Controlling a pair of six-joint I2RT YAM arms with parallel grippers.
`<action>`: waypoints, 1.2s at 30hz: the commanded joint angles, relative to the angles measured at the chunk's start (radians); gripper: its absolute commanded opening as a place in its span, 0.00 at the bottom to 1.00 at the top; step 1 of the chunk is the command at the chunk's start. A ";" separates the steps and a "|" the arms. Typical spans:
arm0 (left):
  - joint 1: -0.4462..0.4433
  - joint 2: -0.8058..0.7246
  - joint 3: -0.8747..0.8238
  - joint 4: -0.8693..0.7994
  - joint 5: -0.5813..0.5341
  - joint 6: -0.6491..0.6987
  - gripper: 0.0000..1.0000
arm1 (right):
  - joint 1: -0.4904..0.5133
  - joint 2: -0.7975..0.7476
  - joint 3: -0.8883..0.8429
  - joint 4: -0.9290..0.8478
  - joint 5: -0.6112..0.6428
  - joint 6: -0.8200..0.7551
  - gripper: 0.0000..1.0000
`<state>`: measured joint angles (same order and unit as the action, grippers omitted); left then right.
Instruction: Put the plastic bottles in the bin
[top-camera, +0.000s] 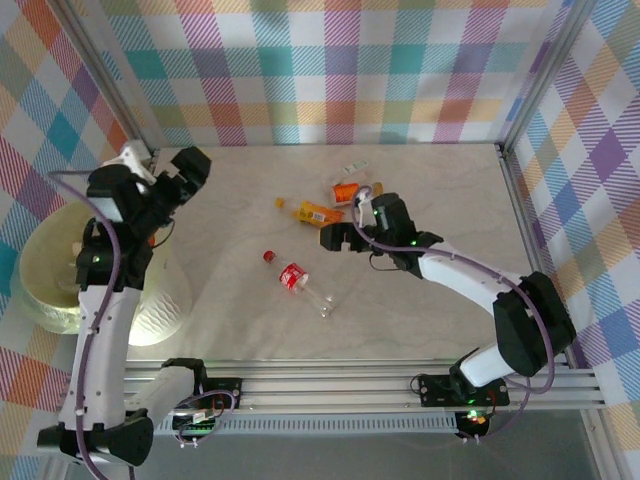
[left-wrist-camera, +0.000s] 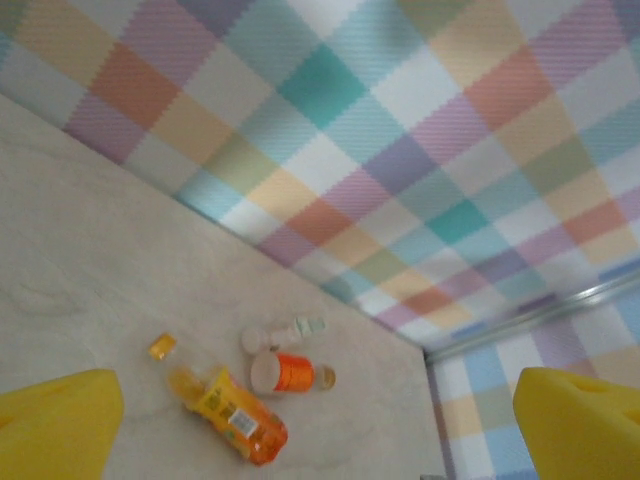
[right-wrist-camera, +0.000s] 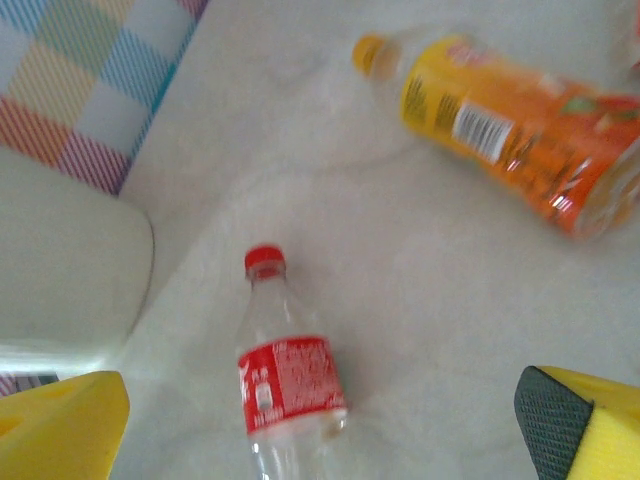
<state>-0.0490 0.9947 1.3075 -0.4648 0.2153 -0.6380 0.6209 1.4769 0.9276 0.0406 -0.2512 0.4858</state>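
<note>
A clear bottle with a red label and red cap (top-camera: 293, 278) (right-wrist-camera: 290, 385) lies on the table's middle. My right gripper (top-camera: 335, 238) (right-wrist-camera: 320, 430) hovers behind and to the right of it, open, its yellow fingers (right-wrist-camera: 60, 425) wide on either side and nothing between them. An orange bottle with a yellow label (top-camera: 316, 212) (right-wrist-camera: 510, 130) (left-wrist-camera: 225, 410) lies farther back. Beside it are an orange-banded container (top-camera: 345, 192) (left-wrist-camera: 285, 372) and a small whitish bottle (left-wrist-camera: 290, 330). My left gripper (top-camera: 190, 165) (left-wrist-camera: 320, 440) is open and empty, raised next to the pale yellow bin (top-camera: 40, 290) (right-wrist-camera: 70, 260) at the left.
A small pale item (top-camera: 355, 166) lies near the back wall. Checked walls enclose the table on three sides, with a metal rail (top-camera: 520, 200) along the right edge. The bin overhangs the table's left edge.
</note>
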 joint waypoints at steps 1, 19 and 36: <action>-0.090 0.040 0.001 0.017 -0.076 0.056 1.00 | 0.085 0.006 -0.013 -0.073 0.012 -0.104 1.00; -0.253 0.114 -0.071 -0.017 -0.189 0.105 1.00 | 0.388 0.216 0.094 -0.308 0.360 -0.477 1.00; -0.253 0.084 -0.110 -0.045 -0.240 0.118 1.00 | 0.424 0.248 0.065 -0.344 0.520 -0.458 0.84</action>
<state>-0.2939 1.0737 1.1995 -0.5037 -0.0174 -0.5335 1.0378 1.7084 0.9932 -0.2932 0.2287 0.0154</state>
